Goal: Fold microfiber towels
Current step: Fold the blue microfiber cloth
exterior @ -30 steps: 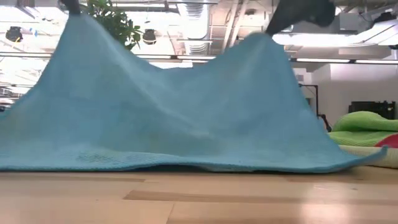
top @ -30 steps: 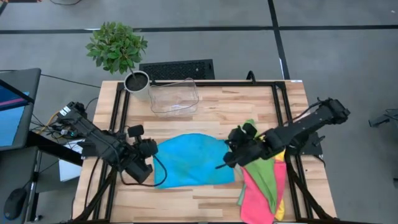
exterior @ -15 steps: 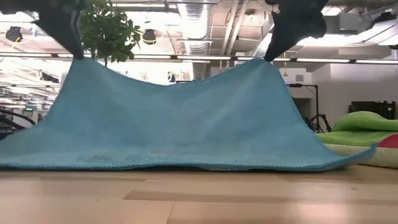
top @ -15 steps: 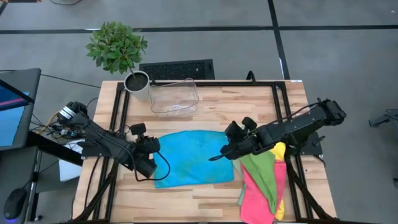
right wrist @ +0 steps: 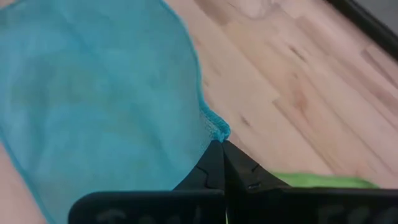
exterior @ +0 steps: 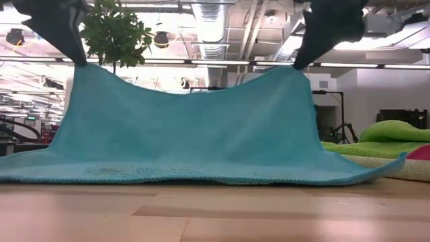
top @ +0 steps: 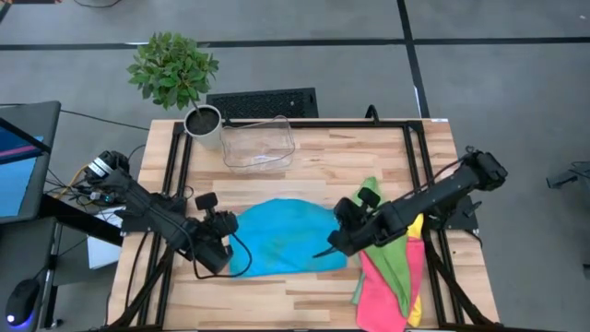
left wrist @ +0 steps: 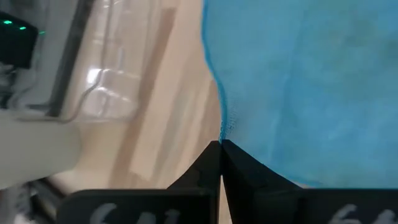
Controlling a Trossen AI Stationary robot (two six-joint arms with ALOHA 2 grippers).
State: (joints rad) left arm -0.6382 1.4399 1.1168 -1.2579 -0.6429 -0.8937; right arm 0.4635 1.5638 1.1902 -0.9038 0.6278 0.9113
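We found the soft blue microfiber towel (top: pixel 281 235) hanging between both hands: left hand (top: pixel 219 254) and right hand (top: pixel 341 244) each pinched a raised corner, its near edge trailing on the table (top: pixel 369 152) away from the clear plastic bin (top: pixel 258 143).

An open-plan lab or office: exposed ceiling ducts (exterior: pixel 215 27), strip lights, grey floor (top: pixel 498 83), a wooden bench (top: pixel 350 148) framed by rails.

Plain blue towel (top: pixel 281 235); green, pink, perhaps yellow towels (top: pixel 392 272); pale wood table (top: pixel 369 152).
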